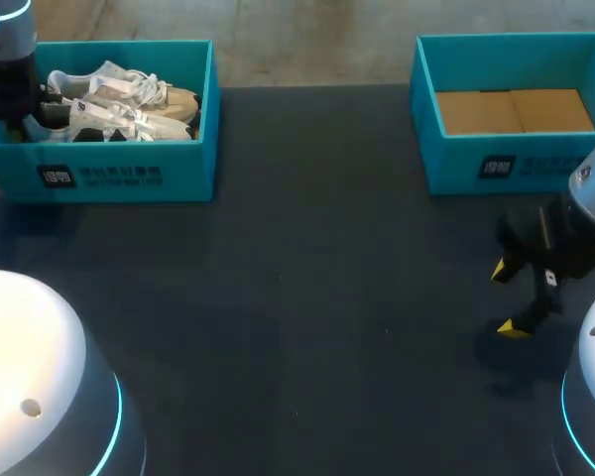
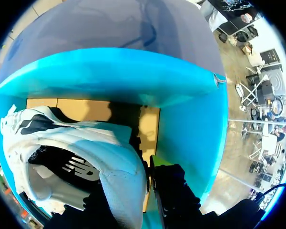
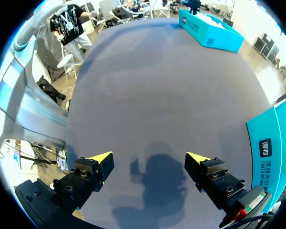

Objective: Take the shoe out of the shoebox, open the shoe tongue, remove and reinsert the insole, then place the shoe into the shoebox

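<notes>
Furthest left stands the left shoebox [image 1: 129, 177], and we place everything else by it. Two white shoes [image 1: 119, 107] with dark markings lie inside it, side by side on its brown floor. Our left arm [image 1: 10, 84] comes down into the box's left end. The left tool [image 2: 156, 177] sits inside the walls, at the heel of one of the shoes; we cannot tell whether this tool is open or closed. Right of the left shoebox lies the dark surface [image 1: 307, 278]. Well to the right of the left shoebox sits a second shoebox [image 1: 496, 164]. Further right and nearer to us, our right tool [image 3: 148, 156] hangs over the surface, spread wide and holding nothing.
</notes>
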